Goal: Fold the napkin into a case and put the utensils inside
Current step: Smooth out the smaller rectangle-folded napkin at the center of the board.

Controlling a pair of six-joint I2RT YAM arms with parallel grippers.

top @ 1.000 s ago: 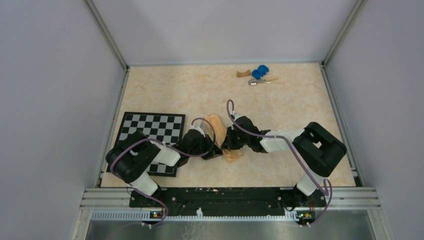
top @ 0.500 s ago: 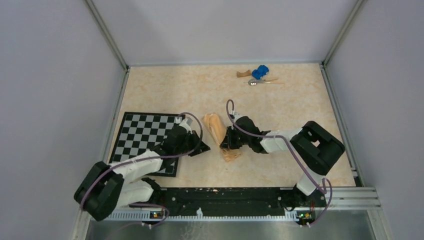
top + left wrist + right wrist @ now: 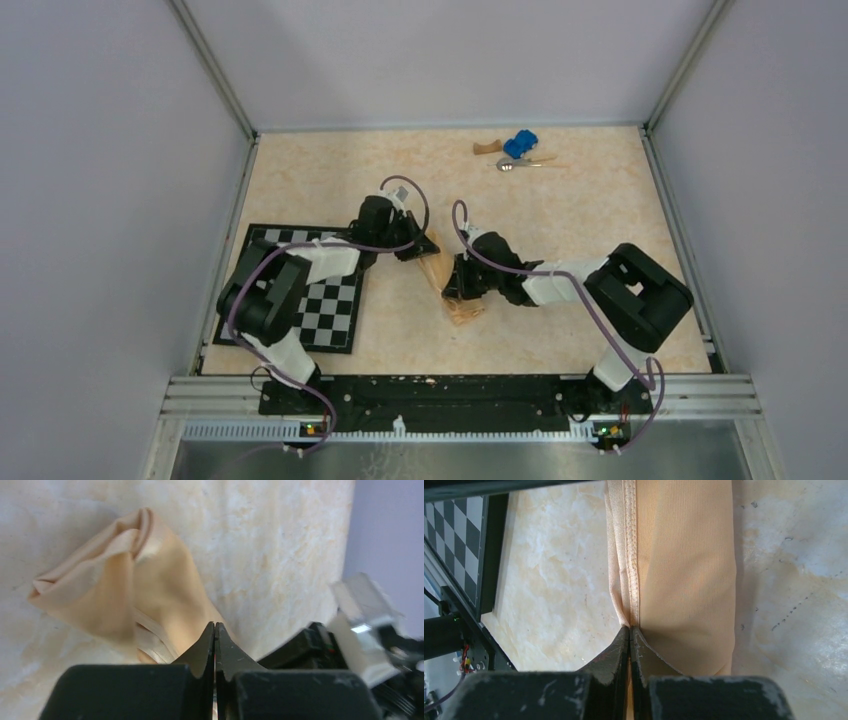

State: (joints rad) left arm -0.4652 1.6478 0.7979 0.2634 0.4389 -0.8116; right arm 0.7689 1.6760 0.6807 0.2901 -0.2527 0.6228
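The peach-orange napkin (image 3: 441,272) lies bunched into a narrow folded strip in the middle of the table. My left gripper (image 3: 424,250) is at its far end. In the left wrist view the left gripper (image 3: 214,625) is shut, its tips meeting on the edge of the napkin (image 3: 125,575). My right gripper (image 3: 455,287) is at the strip's near part. In the right wrist view the right gripper (image 3: 630,627) is shut on the stitched hem of the napkin (image 3: 684,555). A silver spoon (image 3: 508,165) lies at the back, a little right of centre, well away from both grippers.
A blue toy car (image 3: 519,144) and a brown curved block (image 3: 487,148) sit right beside the spoon at the back. The checkerboard mat (image 3: 300,260) lies to the left under my left arm, and its corner (image 3: 461,545) shows in the right wrist view.
My left arm swung from the mat side up and over to the napkin's far end, and its jaws closed there. The right gripper stayed where it was, still pinching the hem.
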